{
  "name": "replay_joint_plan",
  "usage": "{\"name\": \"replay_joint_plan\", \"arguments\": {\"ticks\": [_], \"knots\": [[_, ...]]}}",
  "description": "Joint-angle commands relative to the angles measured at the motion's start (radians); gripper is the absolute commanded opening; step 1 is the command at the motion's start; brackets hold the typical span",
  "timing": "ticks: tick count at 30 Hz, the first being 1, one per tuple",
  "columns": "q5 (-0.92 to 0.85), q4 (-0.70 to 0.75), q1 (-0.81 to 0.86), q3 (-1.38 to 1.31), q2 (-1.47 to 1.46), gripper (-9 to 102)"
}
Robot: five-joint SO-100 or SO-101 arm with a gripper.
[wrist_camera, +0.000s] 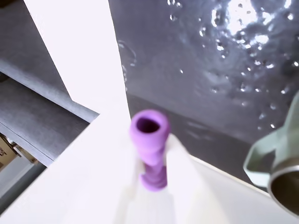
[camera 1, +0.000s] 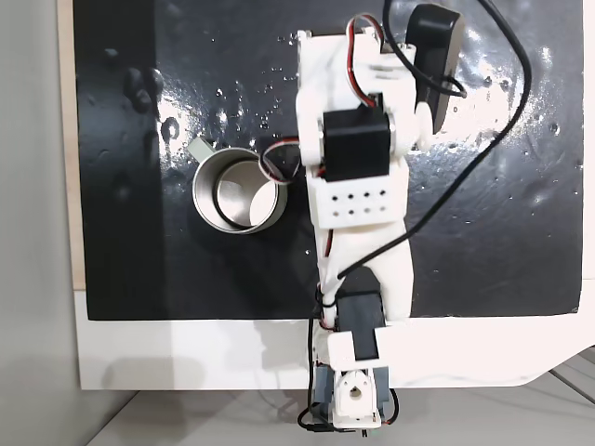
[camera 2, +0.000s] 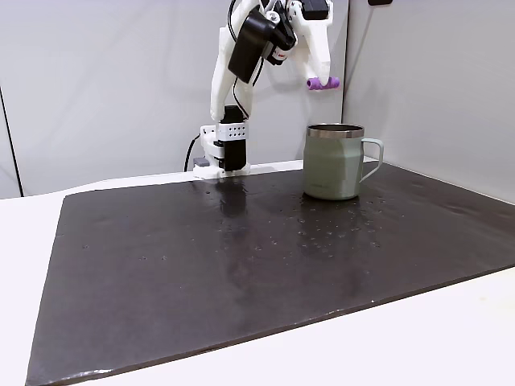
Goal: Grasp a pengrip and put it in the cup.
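Purple pengrip (camera 2: 323, 83), pinched crosswise in the claw (wrist_camera: 152, 179), hangs high off to the side of the cup (camera 2: 333, 161) near the worktop's far edge. We judge that the small tube, released this high, could strike the rim and bounce out.

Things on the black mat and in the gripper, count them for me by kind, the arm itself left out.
Cup: 1, standing upright on the black mat.
Pengrip: 1, purple, held in the gripper up in the air above the cup's height.
Total: 2 things.
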Motion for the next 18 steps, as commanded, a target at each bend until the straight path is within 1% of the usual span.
{"name": "replay_joint_plan", "arguments": {"ticks": [1, 5, 10, 18], "knots": [[-0.015, 0.031, -0.072, 0.055, 0.124, 0], [-0.064, 0.067, -0.163, 0.16, 0.187, 0], [-0.121, 0.072, -0.285, 0.324, 0.282, 0], [-0.137, 0.074, -0.428, 0.548, 0.385, 0]]}}
